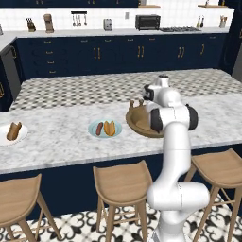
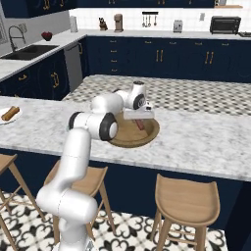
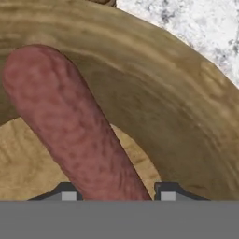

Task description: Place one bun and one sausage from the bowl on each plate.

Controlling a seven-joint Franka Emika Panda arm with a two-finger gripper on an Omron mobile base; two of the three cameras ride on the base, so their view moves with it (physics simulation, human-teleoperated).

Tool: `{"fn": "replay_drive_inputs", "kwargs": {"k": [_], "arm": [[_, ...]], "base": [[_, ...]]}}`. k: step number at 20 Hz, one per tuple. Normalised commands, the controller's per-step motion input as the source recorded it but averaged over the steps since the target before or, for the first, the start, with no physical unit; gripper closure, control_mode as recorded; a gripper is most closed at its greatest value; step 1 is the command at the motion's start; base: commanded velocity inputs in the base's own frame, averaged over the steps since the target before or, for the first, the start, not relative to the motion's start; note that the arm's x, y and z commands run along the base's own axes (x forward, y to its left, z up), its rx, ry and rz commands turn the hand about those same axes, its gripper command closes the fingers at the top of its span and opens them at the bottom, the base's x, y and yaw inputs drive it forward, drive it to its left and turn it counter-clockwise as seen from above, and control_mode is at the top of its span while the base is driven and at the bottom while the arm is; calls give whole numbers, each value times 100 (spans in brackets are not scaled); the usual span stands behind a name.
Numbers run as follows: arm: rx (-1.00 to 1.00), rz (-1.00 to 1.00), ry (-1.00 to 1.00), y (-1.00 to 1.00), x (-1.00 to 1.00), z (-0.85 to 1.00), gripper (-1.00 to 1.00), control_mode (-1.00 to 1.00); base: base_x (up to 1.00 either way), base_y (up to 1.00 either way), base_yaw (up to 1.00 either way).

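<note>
Gripper (image 3: 118,196) sits low inside the wooden bowl (image 2: 147,138), its two dark tips either side of a reddish-brown sausage (image 3: 74,126). The jaws straddle the sausage, yet whether they already press on it cannot be told from the hand view. The bowl stands on the marble counter (image 1: 61,137), right of the teal plate (image 1: 91,128), which holds a bun and sausage; the white plate (image 1: 4,140), far left, carries a bun but seemingly lacks a sausage. To do this well, the grip should cross the sausage's narrow width near its middle — then lift straight up, clear of the rim. Its long axis runs away from the tips, slanting toward the bowl's wall.
</note>
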Motion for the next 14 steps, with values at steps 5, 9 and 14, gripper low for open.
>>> {"fn": "replay_drive_inputs", "kwargs": {"k": [5,9,14], "arm": [[0,-6,0,4,-83,62,100,-100],[0,-11,0,3,-100,39,100,-100],[0,-20,0,11,-100,14,100,-100]], "base": [[0,0,0],[0,0,0],[0,0,0]]}}
